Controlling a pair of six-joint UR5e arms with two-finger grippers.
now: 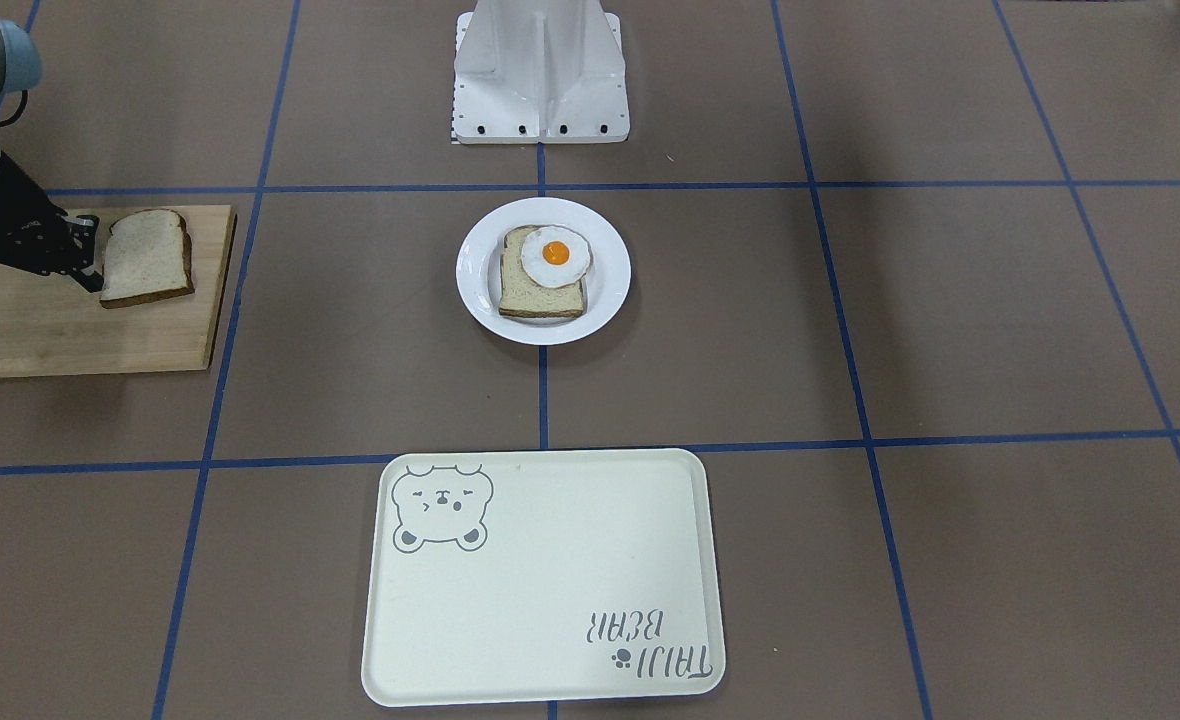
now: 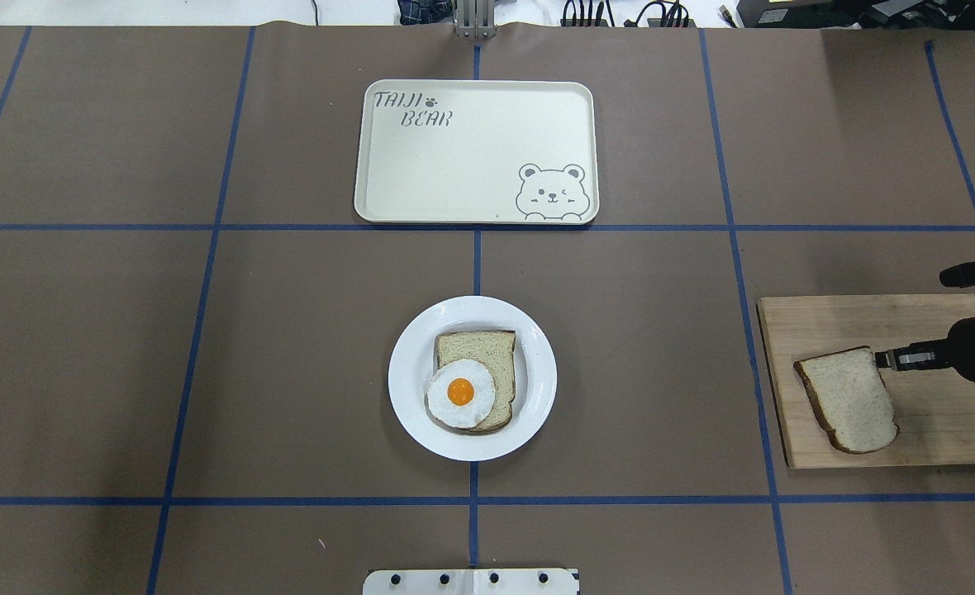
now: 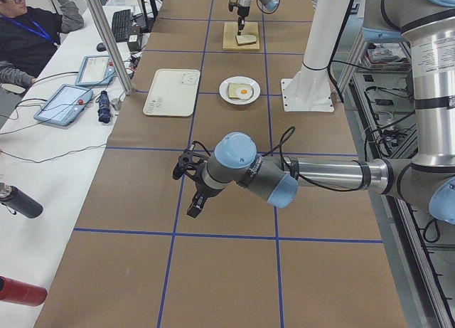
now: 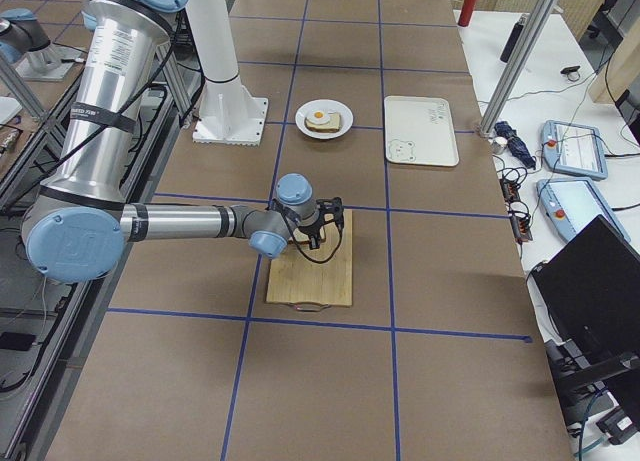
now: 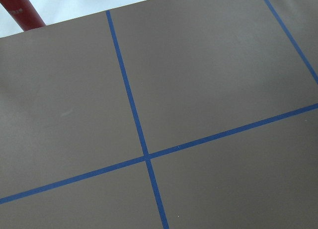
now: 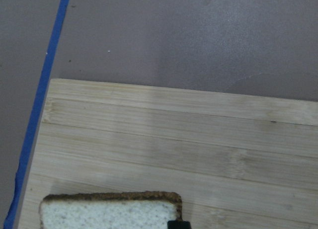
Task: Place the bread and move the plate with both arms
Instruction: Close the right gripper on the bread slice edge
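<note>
Right gripper (image 1: 88, 255), from the front: hung low over wooden board (image 1: 10, 340), tips just beside the bread (image 1: 147, 257) lying flat there; open or closed, could not tell. From overhead: reached bread's corner with one finger (image 2: 896, 358). From its wrist: showed crust just beside a black fingertip (image 6: 179, 225).

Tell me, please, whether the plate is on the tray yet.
Off: the plate rests on the table, clearly apart from the tray.

The table (image 5: 223, 80) is a plain brown surface. Two blue tape lines (image 5: 124, 85) cross on it, meeting low and just left of centre. Far up and left of that crossing, a dark red cylinder (image 5: 22, 10) lies on a white strip (image 5: 74, 5) along the table's edge.
</note>
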